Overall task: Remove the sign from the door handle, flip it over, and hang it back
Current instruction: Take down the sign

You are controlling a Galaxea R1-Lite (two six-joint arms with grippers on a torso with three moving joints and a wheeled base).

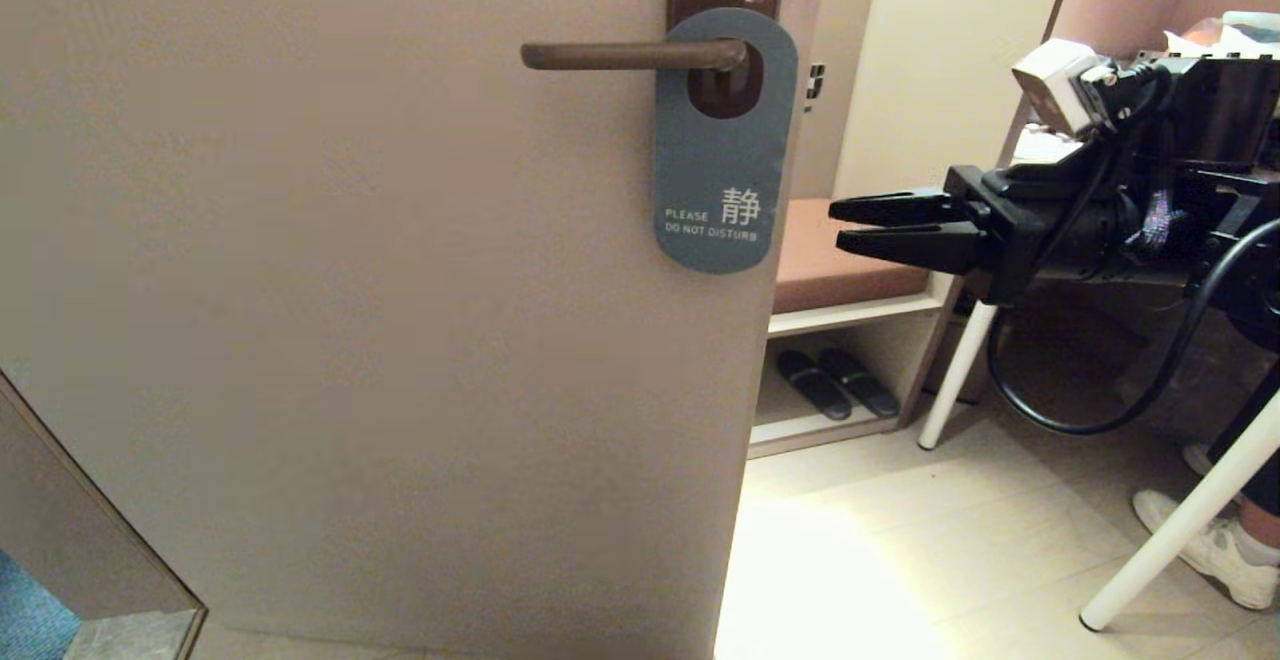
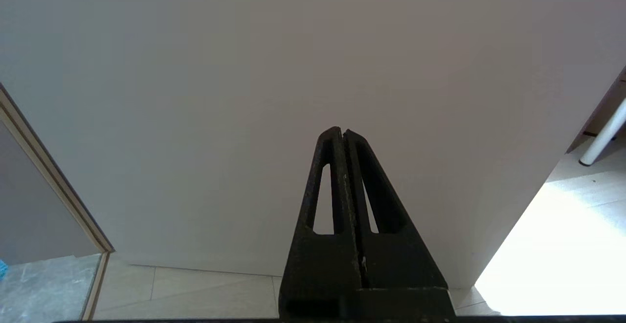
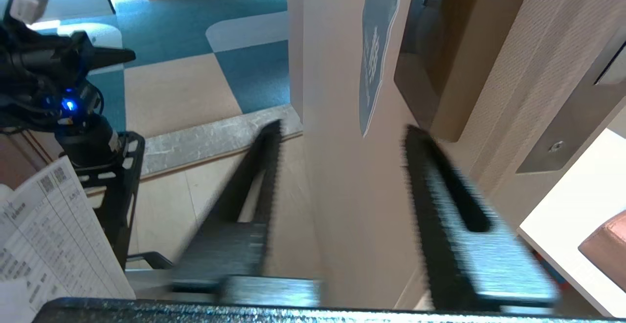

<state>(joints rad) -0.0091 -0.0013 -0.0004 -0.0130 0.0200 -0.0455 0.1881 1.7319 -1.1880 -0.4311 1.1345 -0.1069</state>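
The right gripper [image 1: 840,225], its fingers apart and holding nothing, reaches beside the blue sign [image 1: 722,155] hanging on the door handle [image 1: 630,55]. The left gripper [image 2: 342,134] is closed tight.

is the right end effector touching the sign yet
Apart. The head view shows the right end effector, open, off the door's edge, with a clear gap to the sign on the door handle.

Black left gripper [image 2: 342,134], fingers pressed together, facing plain beige door panel [image 2: 293,68] above pale tiled floor [image 2: 195,288].
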